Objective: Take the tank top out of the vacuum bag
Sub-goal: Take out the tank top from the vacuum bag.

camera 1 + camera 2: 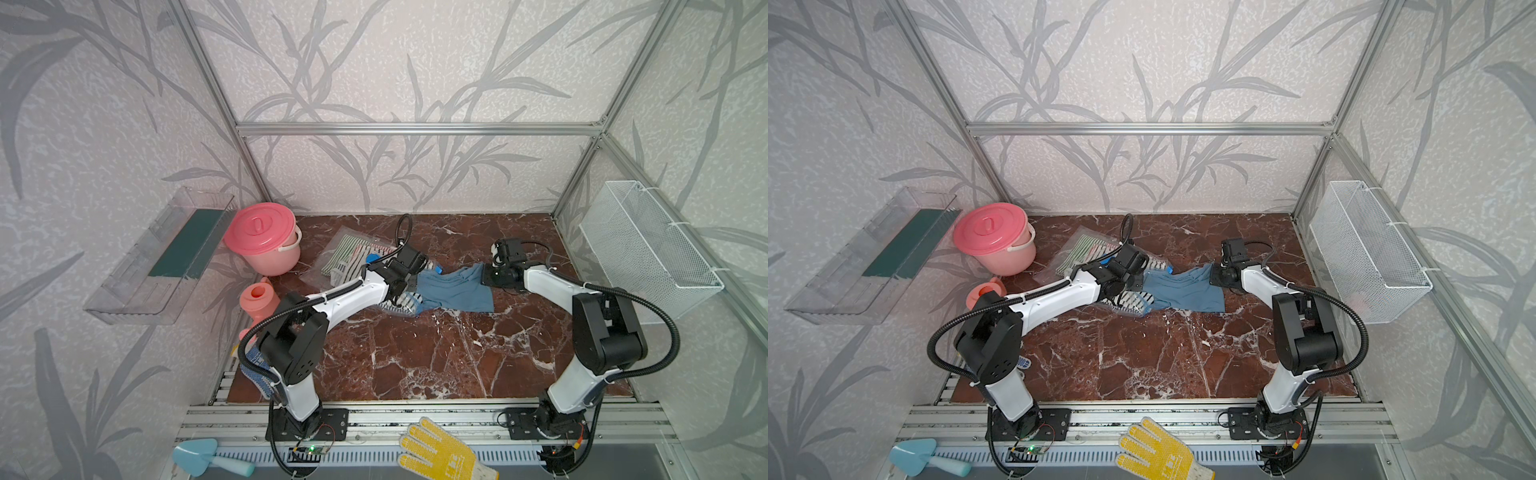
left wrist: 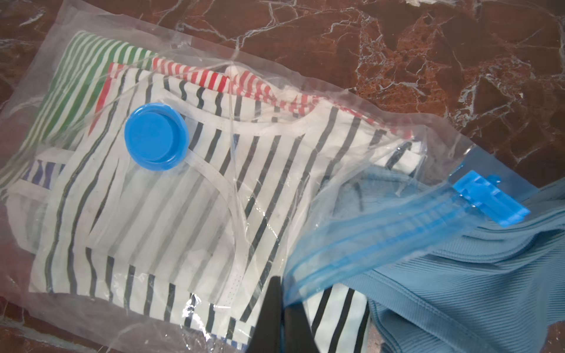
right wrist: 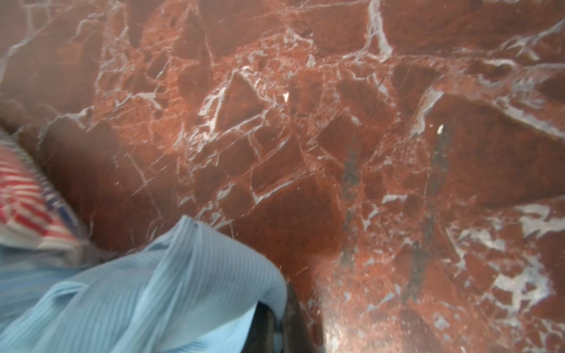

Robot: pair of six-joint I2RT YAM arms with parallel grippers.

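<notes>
The left gripper (image 2: 282, 305) clamps the zip edge of the clear plastic vacuum bag (image 2: 189, 189). The blue ribbed tank top (image 3: 137, 290) trails out of that bag's mouth, apparently pinched in the right gripper (image 3: 278, 314), its fingers blurred and cropped.

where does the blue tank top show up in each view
Both top views: blue tank top mid-table, spilling from the vacuum bag.
Left wrist: passing under the blue zip strip, at.
Right wrist: bunched in the right gripper, at.
Shared landmark: the bag's striped clothes alongside it.
</notes>
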